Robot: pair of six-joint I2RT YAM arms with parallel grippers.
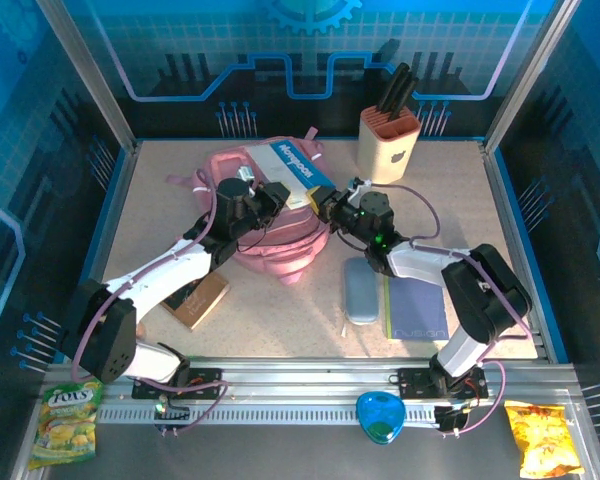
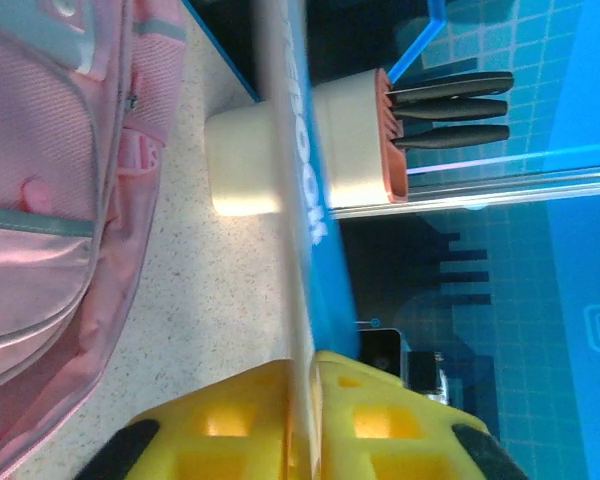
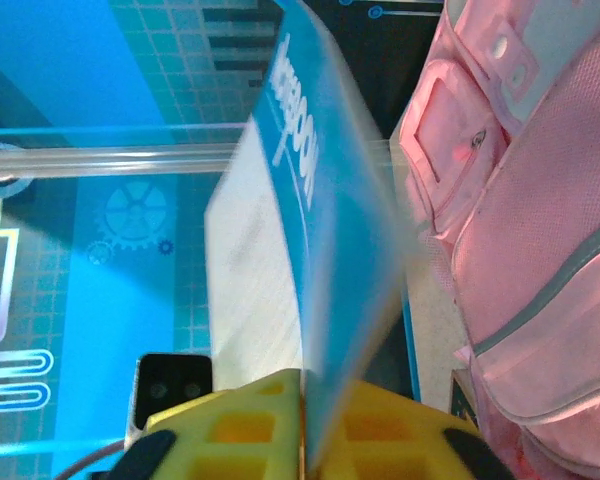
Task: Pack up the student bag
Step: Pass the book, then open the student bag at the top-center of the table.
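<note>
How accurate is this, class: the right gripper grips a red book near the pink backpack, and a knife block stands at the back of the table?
Not quite. The book is blue, not red, as the right wrist view shows. The rest holds: the right gripper grips it near the pink backpack, and the knife block stands at the back of the table.

Two robot arms meet over the pink student bag (image 1: 280, 245) at the centre of the table (image 1: 160, 210). The left claw (image 1: 277, 197) and right claw (image 1: 327, 206) converge on a blue book (image 1: 285, 165) at the bag's 12 o'clock edge, the right claw pinching it. A knife block (image 1: 388, 140) stands at 1 o'clock.
</note>
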